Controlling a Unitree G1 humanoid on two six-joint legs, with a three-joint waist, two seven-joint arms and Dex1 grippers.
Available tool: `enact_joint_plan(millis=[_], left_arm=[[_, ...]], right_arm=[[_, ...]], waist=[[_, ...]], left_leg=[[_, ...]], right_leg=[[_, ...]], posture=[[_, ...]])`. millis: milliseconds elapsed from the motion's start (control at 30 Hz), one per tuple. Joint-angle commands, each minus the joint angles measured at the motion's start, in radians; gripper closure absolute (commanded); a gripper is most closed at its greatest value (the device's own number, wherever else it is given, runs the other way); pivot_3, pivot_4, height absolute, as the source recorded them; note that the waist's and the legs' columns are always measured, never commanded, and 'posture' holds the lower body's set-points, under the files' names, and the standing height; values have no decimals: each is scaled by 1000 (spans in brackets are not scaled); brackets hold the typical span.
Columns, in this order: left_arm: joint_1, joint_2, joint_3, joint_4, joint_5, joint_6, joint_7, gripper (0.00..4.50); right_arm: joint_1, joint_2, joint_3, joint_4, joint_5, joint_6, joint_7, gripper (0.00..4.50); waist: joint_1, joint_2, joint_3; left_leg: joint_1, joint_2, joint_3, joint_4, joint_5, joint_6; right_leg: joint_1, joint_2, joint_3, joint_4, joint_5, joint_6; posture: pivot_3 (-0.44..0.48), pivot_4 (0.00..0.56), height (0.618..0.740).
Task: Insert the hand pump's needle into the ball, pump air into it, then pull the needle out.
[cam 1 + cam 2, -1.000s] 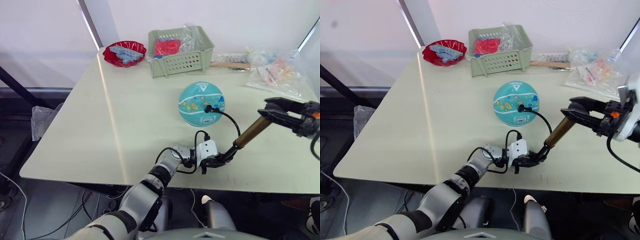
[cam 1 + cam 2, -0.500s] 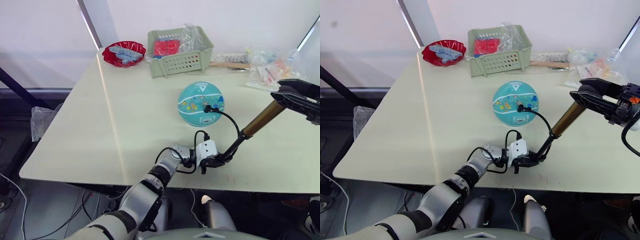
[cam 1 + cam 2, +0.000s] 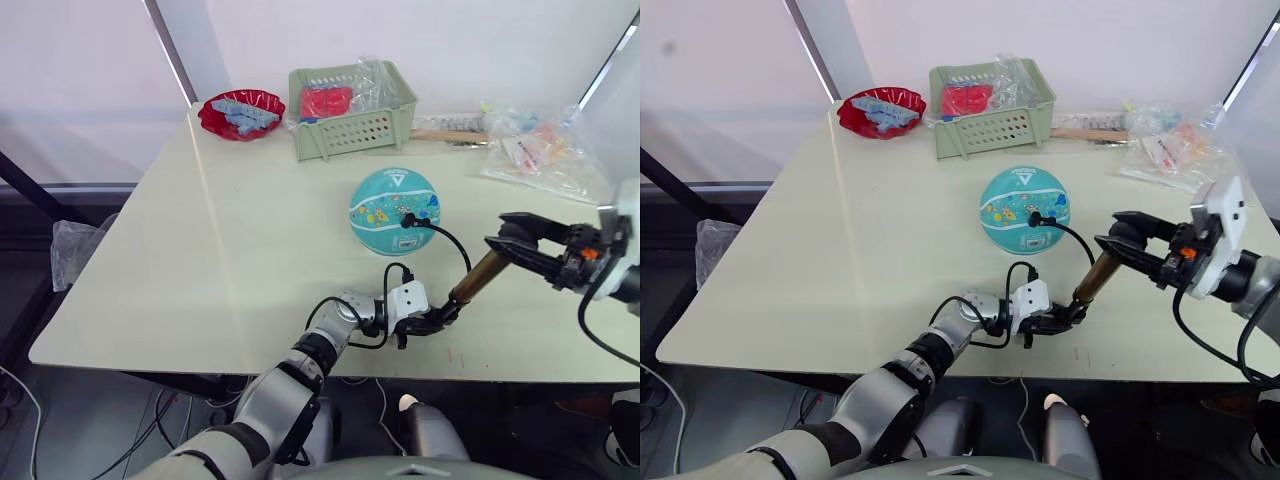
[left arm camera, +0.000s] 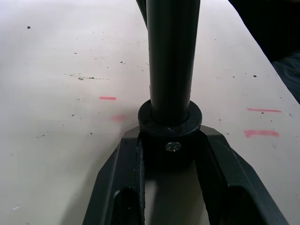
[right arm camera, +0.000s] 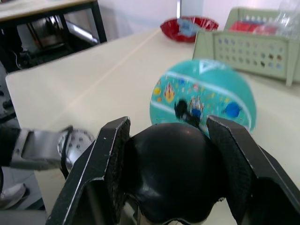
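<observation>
both grippers (image 3: 437, 321) (image 3: 512, 243) clamp the hand pump (image 3: 476, 279); green basket (image 3: 352, 128) holds red pieces.

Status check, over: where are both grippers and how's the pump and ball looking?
Left gripper shut on hand pump base. Right gripper shut on the handle. Needle fitting seated in ball. Nothing in the way.

Head views: 2 eyes look forward and down over the table (image 3: 250, 250); both share the ball (image 3: 394, 210) and basket (image 3: 990, 108).
Left wrist: very near, facing along the pump (image 4: 171, 61) base.
Right wrist: close behind the pump handle (image 5: 171, 173), facing the ball.
</observation>
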Motion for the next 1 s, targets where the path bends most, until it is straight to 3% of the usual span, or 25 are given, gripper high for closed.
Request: enact_joint_plan(millis=[33, 300, 433, 667, 800, 1000], left_arm=[[42, 11, -39, 68, 46, 43, -21, 3396], [40, 9, -38, 68, 47, 43, -20, 3396], [40, 10, -37, 68, 46, 43, -21, 3396], [40, 11, -38, 70, 46, 42, -22, 3396], [40, 11, -39, 70, 48, 40, -25, 3396], [41, 11, -40, 70, 49, 38, -26, 3396]], right_arm=[[63, 19, 104, 41, -122, -13, -8, 2408], [77, 80, 145, 53, -188, -60, -22, 2408], [56, 120, 79, 32, -165, -135, -22, 2408], [3, 31, -94, 17, -45, -83, 32, 2408], [-84, -75, -212, 37, 116, 42, 27, 2408], [-181, -179, -295, 72, 228, 145, 17, 2408]], waist=[[-1, 1, -1], [-1, 3, -2], [-1, 3, -2], [3, 10, 4], [8, 15, 13], [18, 14, 15]], left_leg=[[0, 0, 0, 0, 0, 0], [0, -1, 0, 0, 0, 0], [0, -1, -1, 0, 0, 0], [-1, -2, 0, 0, 0, 0], [-3, -4, 0, 0, 0, 0], [-5, -4, 0, 0, 0, 0]], right_leg=[[0, 0, 0, 0, 0, 0], [0, 0, 0, 0, 0, 0], [0, 0, -1, 0, 0, 0], [0, -1, -1, 0, 0, 0], [-1, -3, 0, 0, 0, 0], [-4, -2, -1, 0, 2, -3]], posture=[[0, 150, 737], [0, 150, 737], [0, 150, 737], [0, 150, 737], [0, 150, 737], [0, 150, 737]])
